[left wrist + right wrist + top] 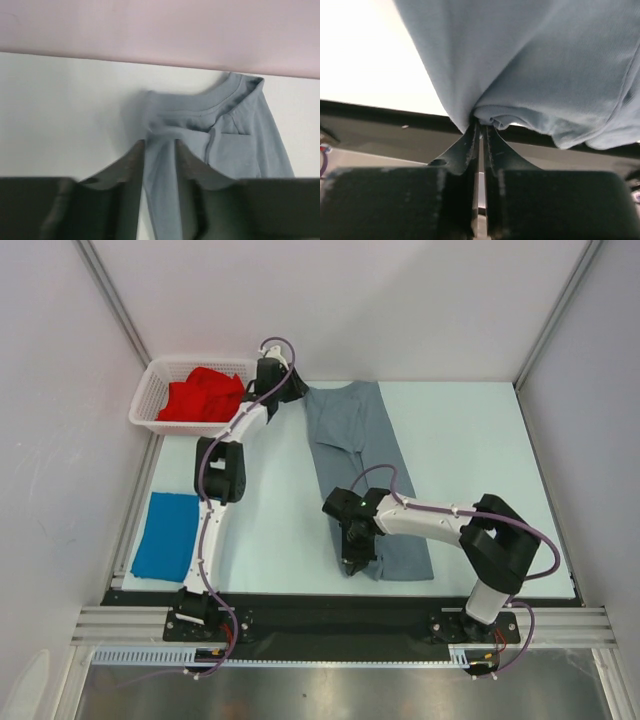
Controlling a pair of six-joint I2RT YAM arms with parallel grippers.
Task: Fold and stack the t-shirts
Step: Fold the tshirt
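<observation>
While apart w/ grey tee [350,430] cloth between, L jaws nr collar; R jaws tight on its near end.

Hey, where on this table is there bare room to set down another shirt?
Widest bare patch: right of the grey t-shirt, out to the table edge, beyond the right arm. A narrower one between the left arm and the grey t-shirt. Crowded: far left corner, with basket and left hand.

Bright, even light; blurred wrist-view foregrounds.
</observation>
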